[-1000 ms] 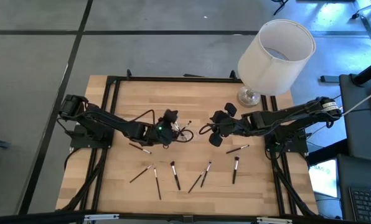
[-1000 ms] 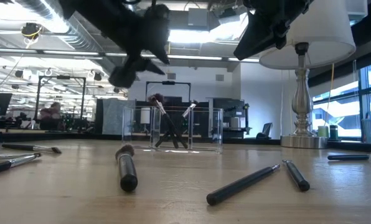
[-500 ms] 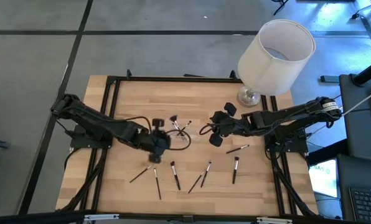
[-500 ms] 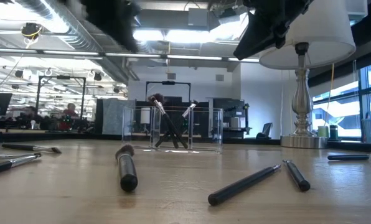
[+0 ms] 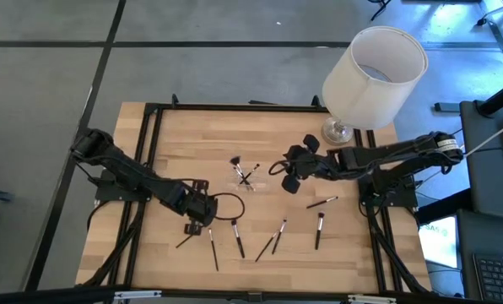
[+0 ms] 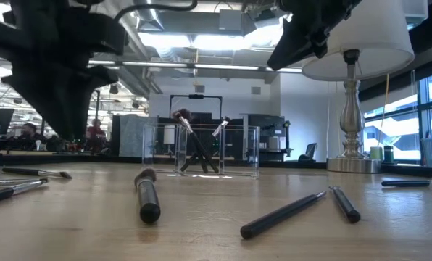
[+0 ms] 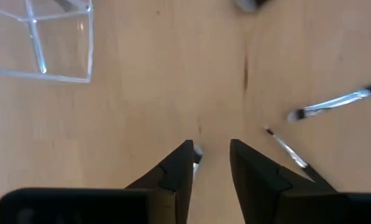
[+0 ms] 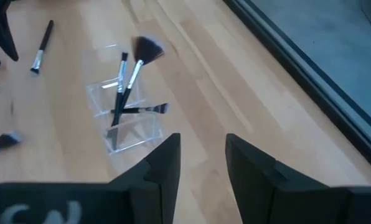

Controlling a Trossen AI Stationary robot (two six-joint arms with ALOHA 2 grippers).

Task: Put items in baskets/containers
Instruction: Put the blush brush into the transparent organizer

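Makeup brushes [image 5: 235,237]: you have seven loose on the desk [image 5: 175,143] in the high view, scattered across its near half, and three standing crossed in the one clear holder [image 8: 124,118] at the desk's middle. Your left gripper [image 7: 211,154] hangs low over the leftmost loose brushes, fingers parted with a brush tip showing between them, nothing gripped. Your right gripper [image 8: 201,149] waits raised just right of the holder, fingers apart and empty. One white lamp [image 5: 374,74] stands at the far right corner.
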